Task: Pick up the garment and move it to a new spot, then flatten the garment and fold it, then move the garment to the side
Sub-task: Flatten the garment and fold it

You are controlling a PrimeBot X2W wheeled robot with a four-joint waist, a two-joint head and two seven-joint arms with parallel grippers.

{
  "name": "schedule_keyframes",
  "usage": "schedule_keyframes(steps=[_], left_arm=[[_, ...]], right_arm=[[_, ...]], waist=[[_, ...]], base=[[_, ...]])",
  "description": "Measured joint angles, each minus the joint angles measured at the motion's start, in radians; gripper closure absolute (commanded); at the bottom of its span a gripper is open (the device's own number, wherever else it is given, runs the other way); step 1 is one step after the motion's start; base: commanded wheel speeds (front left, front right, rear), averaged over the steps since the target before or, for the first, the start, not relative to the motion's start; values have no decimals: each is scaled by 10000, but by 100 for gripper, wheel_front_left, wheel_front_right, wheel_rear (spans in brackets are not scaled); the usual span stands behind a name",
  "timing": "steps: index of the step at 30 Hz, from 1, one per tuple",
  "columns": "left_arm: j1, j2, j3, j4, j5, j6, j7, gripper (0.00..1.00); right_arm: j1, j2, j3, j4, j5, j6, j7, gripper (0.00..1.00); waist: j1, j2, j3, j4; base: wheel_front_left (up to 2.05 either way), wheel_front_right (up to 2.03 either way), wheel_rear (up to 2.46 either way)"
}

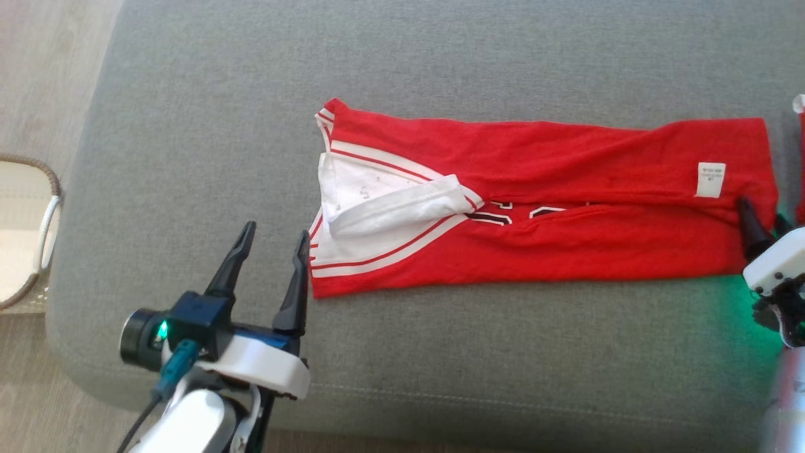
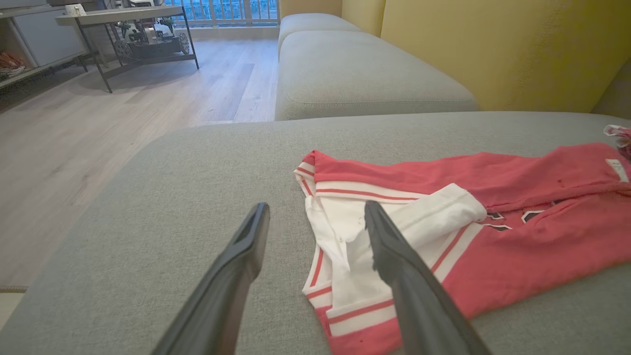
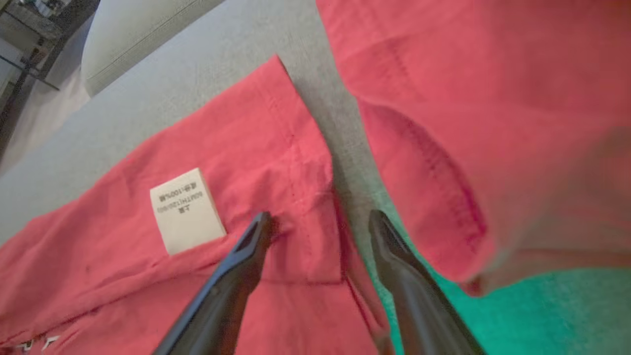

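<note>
The red garment [image 1: 566,189], a jersey with white trim, lies in a long folded strip across the grey sofa cushion [image 1: 440,50], white collar end to the left. A white label [image 1: 710,180] sits near its right end. My left gripper [image 1: 277,238] is open just off the collar end; in the left wrist view its right finger [image 2: 389,246] overlaps the white trim of the garment [image 2: 517,207]. My right gripper [image 1: 764,215] is open at the right end. In the right wrist view that gripper [image 3: 320,219] straddles the garment's hem [image 3: 296,162] beside the label [image 3: 186,212].
A second red cloth [image 3: 468,98] lies just right of the garment's end, also at the head view's right edge [image 1: 800,157]. A woven basket [image 1: 25,233] stands on the floor to the left. Another cushion [image 2: 365,74], a yellow backrest [image 2: 493,49] and a table [image 2: 123,15] lie beyond.
</note>
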Motion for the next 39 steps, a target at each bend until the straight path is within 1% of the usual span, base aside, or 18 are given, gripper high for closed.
schedule_keyframes(steps=[4, 6, 12, 13, 14, 16, 17, 18, 23, 24, 29, 32, 34, 39], left_arm=[[2, -199, 65, 27, 219, -173, -2, 0], [11, -353, 125, 25, 330, -188, 0, 0], [242, -734, 316, 140, 577, -518, 0, 0], [261, -771, 366, 159, 581, -531, 0, 0], [278, -803, 414, 184, 642, -604, 0, 0], [313, -859, 497, 219, 756, -696, 0, 0], [329, -890, 548, 240, 792, -708, 0, 0], [341, -922, 606, 278, 832, -748, 0, 0], [533, -968, 815, 364, 940, -798, 0, 0], [616, -972, 859, 372, 963, -867, 0, 0], [900, -972, 1037, 389, 1104, -905, 0, 0], [977, -972, 1060, 387, 1137, -961, 0, 0], [992, -972, 1072, 385, 1179, -965, 0, 0], [996, -972, 1070, 384, 1243, -1039, 0, 0]], right_arm=[[-74, -35, -48, 98, -360, 0, 232, 0], [-77, -82, 12, 84, -391, 0, 274, 0], [-84, -249, 188, 86, -464, 0, 669, 0], [-91, -276, 267, 88, -462, 0, 790, 3], [-95, -286, 297, 105, -453, 0, 922, 17], [-96, -305, 341, 119, -451, 0, 1166, 57], [-95, -303, 362, 123, -451, 0, 1277, 86], [-92, -303, 405, 138, -447, 0, 1344, 100], [36, -209, 779, 40, -278, 0, 1266, 100], [96, -174, 859, -25, -278, 0, 1223, 100], [394, -46, 1220, -922, -395, 0, 1097, 100], [376, -61, 1315, -1576, -362, 0, 1296, 100], [375, -174, 1310, -1879, -366, 0, 1553, 100], [355, -867, 999, -2452, -472, 0, 2021, 100]], waist=[[-1, 0, 43, 103], [0, 0, 97, 147], [-1, 0, 169, 210], [-1, 0, 151, 214], [-1, 0, 131, 216], [-1, 0, 92, 207], [0, 0, 68, 199], [0, 0, 33, 188], [1, 0, -211, 51], [1, 0, -266, 10], [1, 0, -496, -303], [0, 0, -622, -521], [0, 0, -690, -658], [0, 0, -824, -831]], base=[[0, 0, 0], [0, 0, 0], [0, 0, 0], [0, 0, 0], [0, 0, 0], [0, 0, 0], [0, 0, 0], [0, 0, 0], [0, 0, 0], [0, 0, 0], [0, 0, 0], [0, 0, 0], [0, 0, 0], [0, 0, 0]])
